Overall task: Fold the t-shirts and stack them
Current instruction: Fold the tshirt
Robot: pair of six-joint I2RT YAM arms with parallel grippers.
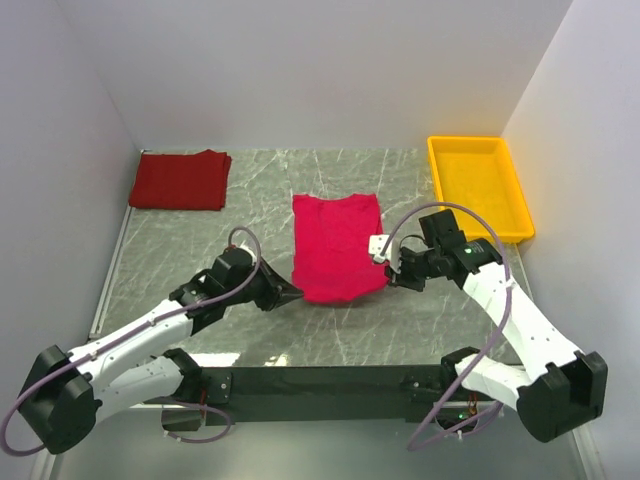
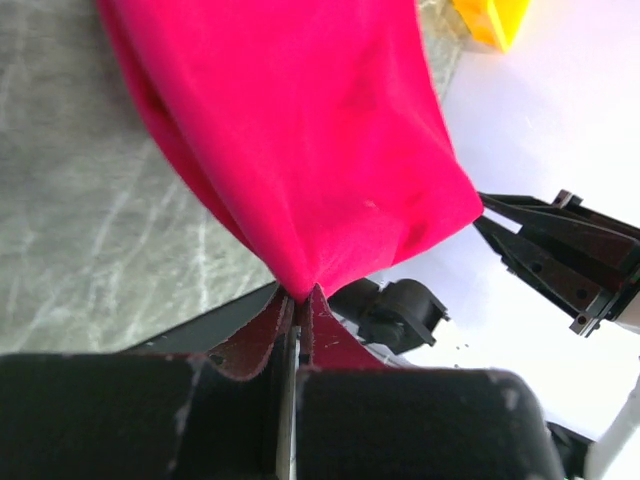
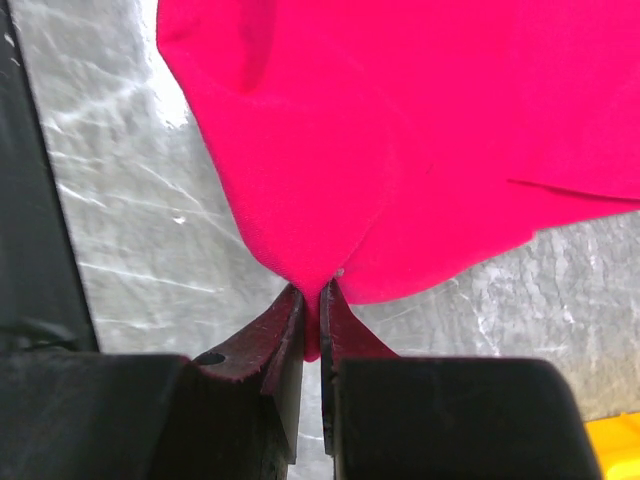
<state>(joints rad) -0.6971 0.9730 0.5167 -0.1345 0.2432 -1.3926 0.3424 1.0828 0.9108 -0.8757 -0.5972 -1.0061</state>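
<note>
While the crimson shirt (image 1: 337, 240) lies mid-table as a tall rectangle with its neckline toward 12 o'clock, both grippers hold its near edge. The left gripper (image 1: 296, 296) is clamped on the corner at 7 o'clock of the shirt. Its wrist view shows the cloth drawn to a peak and squeezed between the closed jaws. The right gripper (image 1: 393, 277) is clamped on the corner at 5 o'clock, with the cloth likewise gathered between its pressed-together fingers (image 3: 290, 330). The dark shirt (image 1: 180, 180) sits folded at 10 o'clock of the table (image 1: 260, 200), well apart from the crimson one. The tray (image 1: 480, 185) rests at 2 o'clock, beside the right wall
</note>
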